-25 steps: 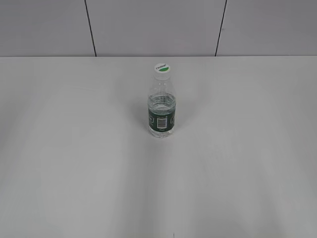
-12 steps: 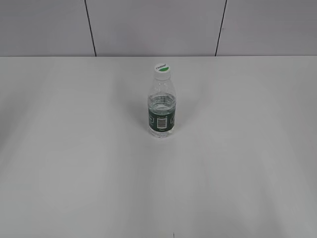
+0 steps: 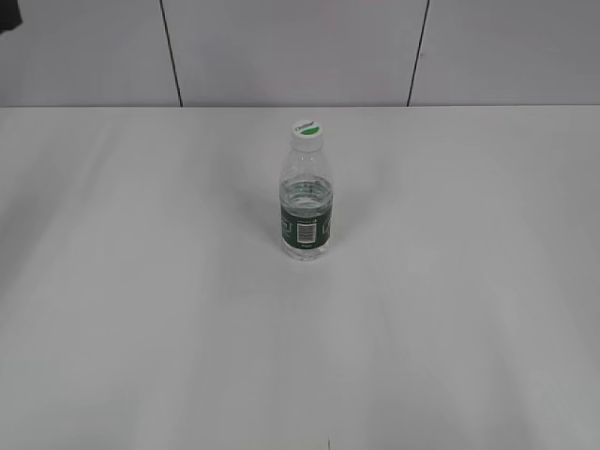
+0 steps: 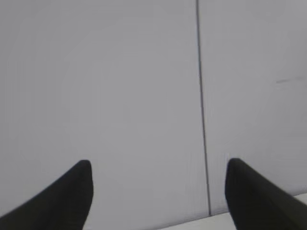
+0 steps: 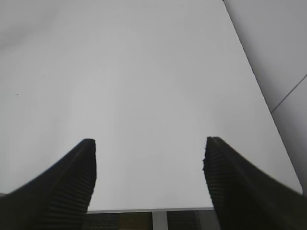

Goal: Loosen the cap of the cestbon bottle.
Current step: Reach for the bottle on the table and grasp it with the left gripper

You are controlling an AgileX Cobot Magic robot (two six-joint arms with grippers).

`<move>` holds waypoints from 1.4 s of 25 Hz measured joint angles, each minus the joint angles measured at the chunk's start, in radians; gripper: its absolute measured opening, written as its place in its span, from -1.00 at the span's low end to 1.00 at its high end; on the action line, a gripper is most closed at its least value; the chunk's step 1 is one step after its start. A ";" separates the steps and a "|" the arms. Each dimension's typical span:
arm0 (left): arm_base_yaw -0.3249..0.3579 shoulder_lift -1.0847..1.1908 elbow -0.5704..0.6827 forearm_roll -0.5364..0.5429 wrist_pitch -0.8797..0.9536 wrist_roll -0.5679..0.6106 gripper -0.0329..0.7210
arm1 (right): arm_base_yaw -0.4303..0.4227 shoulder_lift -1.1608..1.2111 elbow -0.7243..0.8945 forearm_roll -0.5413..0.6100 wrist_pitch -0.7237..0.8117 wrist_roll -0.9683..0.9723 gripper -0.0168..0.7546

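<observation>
Dark shape (image 3: 9, 14) newly top-left.

A plain test room or lab, by the look of it. A bare white counter (image 3: 141, 328) runs back to a grey panelled wall (image 3: 281, 52) split by dark vertical seams, one seam (image 4: 201, 110) rising between the left fingers (image 4: 67, 201).

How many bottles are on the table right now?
1. The cestbon bottle stands upright near the middle of the table, its cap on. Neither wrist view shows another.
</observation>
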State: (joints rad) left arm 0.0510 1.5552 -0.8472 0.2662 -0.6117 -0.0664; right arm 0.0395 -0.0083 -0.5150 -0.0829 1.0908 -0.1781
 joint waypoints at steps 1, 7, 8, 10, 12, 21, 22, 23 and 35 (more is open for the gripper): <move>0.000 0.032 0.000 0.040 -0.061 -0.024 0.48 | 0.000 0.000 0.000 0.000 0.000 0.000 0.43; 0.000 0.257 0.000 0.118 -0.371 -0.064 0.48 | 0.000 0.000 0.000 0.000 0.000 0.000 0.43; 0.000 0.284 -0.001 0.128 -0.402 -0.066 0.48 | 0.000 0.000 0.000 0.000 0.000 0.000 0.43; 0.000 0.345 -0.001 0.162 -0.465 -0.066 0.48 | 0.000 0.000 0.000 0.000 0.000 0.000 0.43; 0.001 0.393 -0.001 0.213 -0.514 -0.066 0.48 | 0.000 0.000 0.000 0.000 0.000 0.000 0.43; 0.002 0.537 0.001 0.397 -0.595 -0.067 0.48 | 0.000 0.000 0.000 0.000 0.000 0.000 0.43; 0.003 0.557 0.001 0.423 -0.595 -0.074 0.48 | 0.000 0.000 0.000 0.000 0.000 0.000 0.43; 0.002 0.580 0.001 0.445 -0.595 -0.084 0.48 | 0.000 0.000 0.000 0.000 0.000 0.000 0.43; -0.027 0.688 0.001 0.771 -0.593 -0.115 0.48 | 0.000 0.000 0.000 0.000 0.000 0.000 0.43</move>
State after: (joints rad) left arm 0.0244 2.2428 -0.8465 1.0369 -1.2046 -0.1813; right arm 0.0395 -0.0083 -0.5150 -0.0829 1.0908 -0.1781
